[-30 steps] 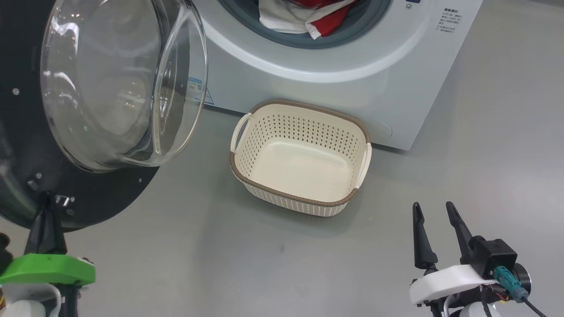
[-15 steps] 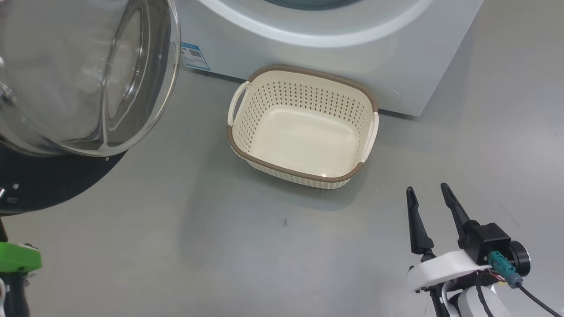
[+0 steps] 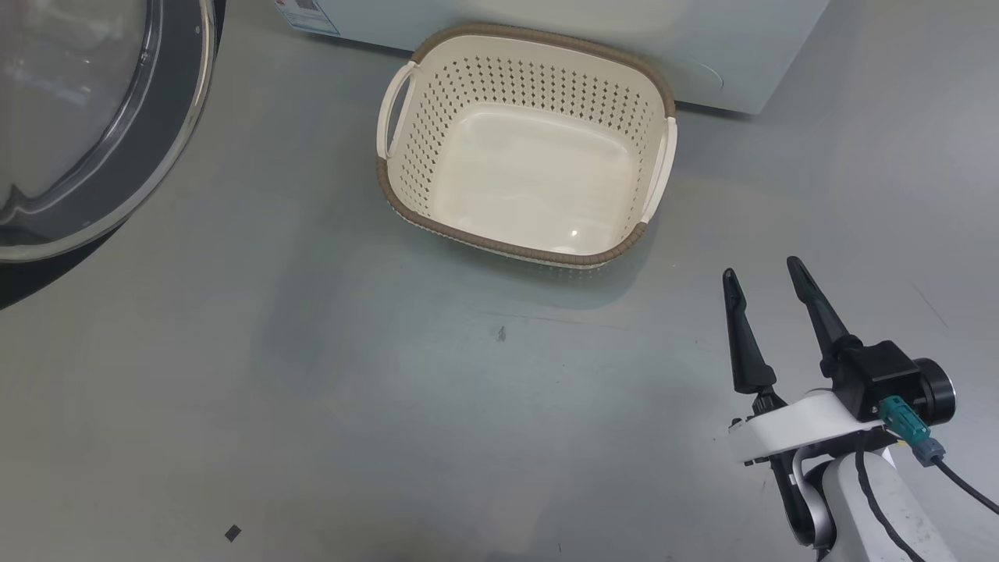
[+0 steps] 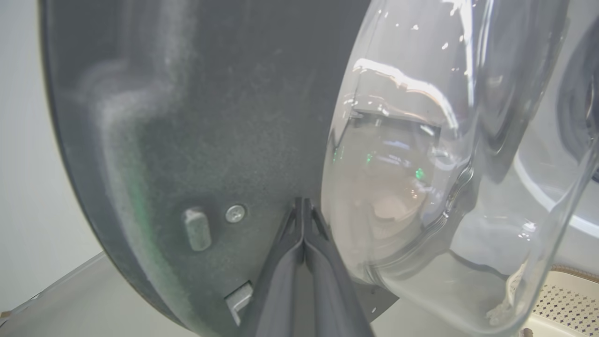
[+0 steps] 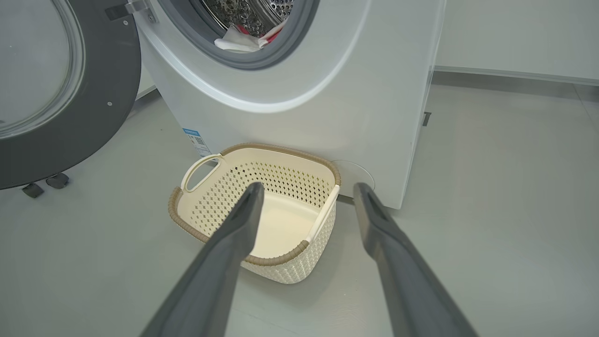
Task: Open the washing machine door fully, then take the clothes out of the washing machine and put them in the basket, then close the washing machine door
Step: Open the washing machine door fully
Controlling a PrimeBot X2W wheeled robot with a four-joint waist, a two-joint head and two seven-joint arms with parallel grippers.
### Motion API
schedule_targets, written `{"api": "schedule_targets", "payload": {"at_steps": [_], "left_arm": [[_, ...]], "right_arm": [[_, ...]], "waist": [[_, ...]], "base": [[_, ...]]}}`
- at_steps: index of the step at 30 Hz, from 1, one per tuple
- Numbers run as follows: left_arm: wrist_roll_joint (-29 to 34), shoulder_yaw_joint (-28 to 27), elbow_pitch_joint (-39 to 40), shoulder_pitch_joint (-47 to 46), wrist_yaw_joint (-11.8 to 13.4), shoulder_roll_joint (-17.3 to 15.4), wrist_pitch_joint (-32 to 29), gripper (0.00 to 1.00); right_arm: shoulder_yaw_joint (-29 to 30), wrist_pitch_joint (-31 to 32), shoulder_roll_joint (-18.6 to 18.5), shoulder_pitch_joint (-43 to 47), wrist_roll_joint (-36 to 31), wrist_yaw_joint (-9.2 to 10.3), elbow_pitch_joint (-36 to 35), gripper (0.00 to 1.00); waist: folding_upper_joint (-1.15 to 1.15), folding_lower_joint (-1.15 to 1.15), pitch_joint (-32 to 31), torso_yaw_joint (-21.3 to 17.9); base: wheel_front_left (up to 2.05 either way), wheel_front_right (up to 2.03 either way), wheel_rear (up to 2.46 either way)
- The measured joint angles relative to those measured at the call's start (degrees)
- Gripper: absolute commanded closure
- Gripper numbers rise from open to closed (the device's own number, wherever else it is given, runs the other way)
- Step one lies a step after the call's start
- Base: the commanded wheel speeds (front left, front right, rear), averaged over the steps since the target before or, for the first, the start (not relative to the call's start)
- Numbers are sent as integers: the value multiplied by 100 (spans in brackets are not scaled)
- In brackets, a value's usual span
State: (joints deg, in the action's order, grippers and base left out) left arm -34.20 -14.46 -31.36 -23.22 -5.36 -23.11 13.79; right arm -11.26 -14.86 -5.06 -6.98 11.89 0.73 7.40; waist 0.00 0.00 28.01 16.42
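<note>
My head camera has tipped down over the last second, so the basket (image 3: 538, 251) now sits near the top of that view, just in front of the washer (image 5: 299, 117), and it stands empty. The clothes (image 5: 238, 42) lie in the washer's opening. The door (image 3: 86, 133) hangs wide open. My left gripper (image 4: 303, 205), fingers pressed together, meets its dark inner face. My right gripper (image 3: 762, 268) is spread wide above the floor (image 3: 312, 390).
</note>
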Motion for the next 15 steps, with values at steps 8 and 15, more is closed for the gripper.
{"api": "schedule_targets", "payload": {"at_steps": [8,15], "left_arm": [[15,82,-371,-311,-55,-73,47,100],[177,279,-586,-325,-100,-67,58,100]], "right_arm": [[4,-1,-19,-90,0,1,25,0],[26,0,8,-124,5,-2,79,0]], "waist": [[0,0,47,-27],[0,0,-134,-69]], "base": [[0,0,0],[0,0,0]]}}
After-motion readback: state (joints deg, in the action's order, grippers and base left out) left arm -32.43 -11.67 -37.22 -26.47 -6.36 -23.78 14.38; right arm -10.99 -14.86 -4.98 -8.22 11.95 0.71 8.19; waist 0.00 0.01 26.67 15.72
